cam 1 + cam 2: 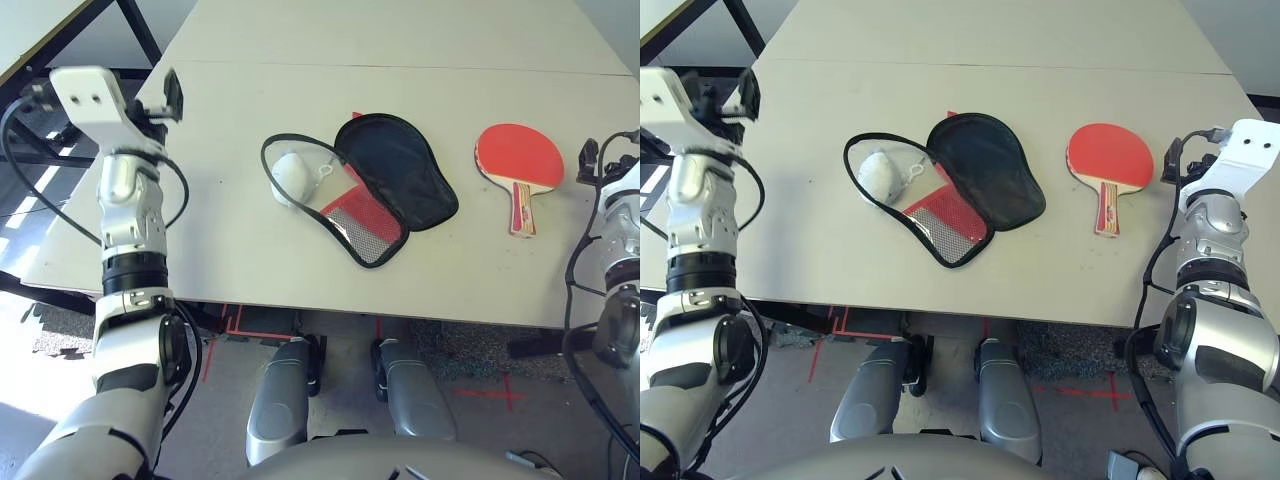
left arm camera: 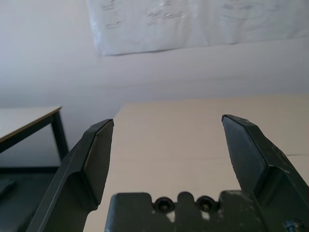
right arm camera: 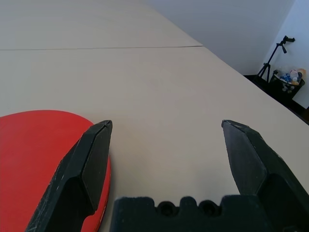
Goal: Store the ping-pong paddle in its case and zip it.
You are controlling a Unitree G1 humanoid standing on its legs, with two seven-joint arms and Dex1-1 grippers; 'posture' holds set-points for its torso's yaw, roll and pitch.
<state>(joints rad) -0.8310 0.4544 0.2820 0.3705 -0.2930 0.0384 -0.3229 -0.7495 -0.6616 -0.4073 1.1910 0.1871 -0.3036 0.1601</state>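
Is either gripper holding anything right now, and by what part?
Nothing is held. The left gripper and right gripper are both open and empty; the ping-pong paddle lies untouched on the table.

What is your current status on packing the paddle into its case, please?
Left gripper and right gripper open, empty. Paddle flat on table, right of case. Case unzipped, spread open. White pouch lying in it.

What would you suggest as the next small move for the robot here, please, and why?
Probably the right gripper should shift toward the paddle and come down over its handle. Its fingers are open and empty, the paddle lies flat just beside them, and the case already lies open mid-table. The left gripper, also open, is far off at the table's left edge.
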